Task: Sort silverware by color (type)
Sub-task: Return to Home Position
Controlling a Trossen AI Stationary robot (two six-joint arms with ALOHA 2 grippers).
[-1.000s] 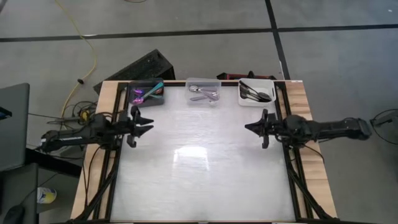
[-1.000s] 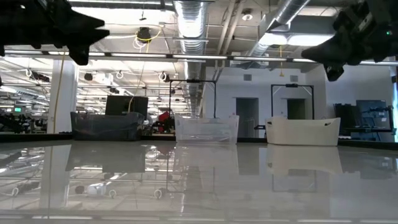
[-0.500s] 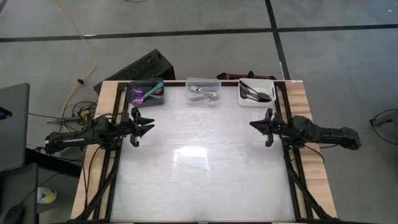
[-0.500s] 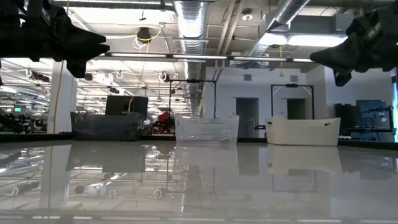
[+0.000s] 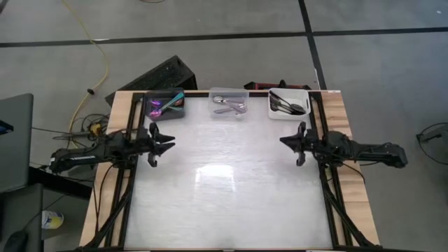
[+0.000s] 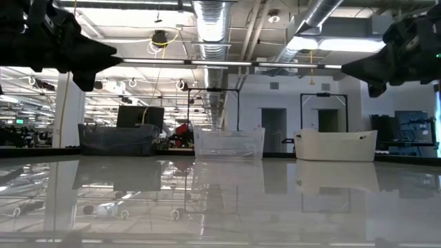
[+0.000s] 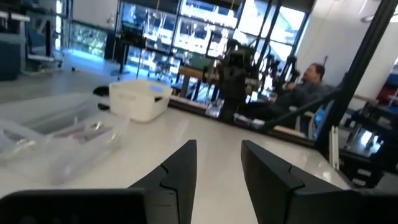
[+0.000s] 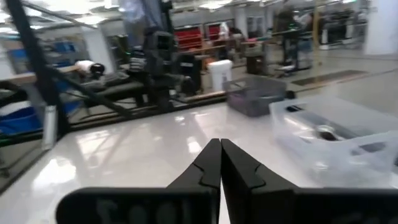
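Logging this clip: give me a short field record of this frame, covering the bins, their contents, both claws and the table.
dark grey bin: iridescent spoons, one teal handle showing
clear bin: silver spoons
white bin: black spoons
table: no loose spoons seen on it
left claw: open, empty, raised over the table's left side
right claw: shut, empty, raised over the table's right side
sorting: looks complete

site: open-plan robotics lab | overhead: bare ducts (image 6: 215,21), pipes (image 6: 324,17) | floor (image 5: 210,21): concrete, loose yellow cable (image 5: 105,63) | beyond left tool (image 7: 219,146): equipment racks, seated person (image 7: 308,87)
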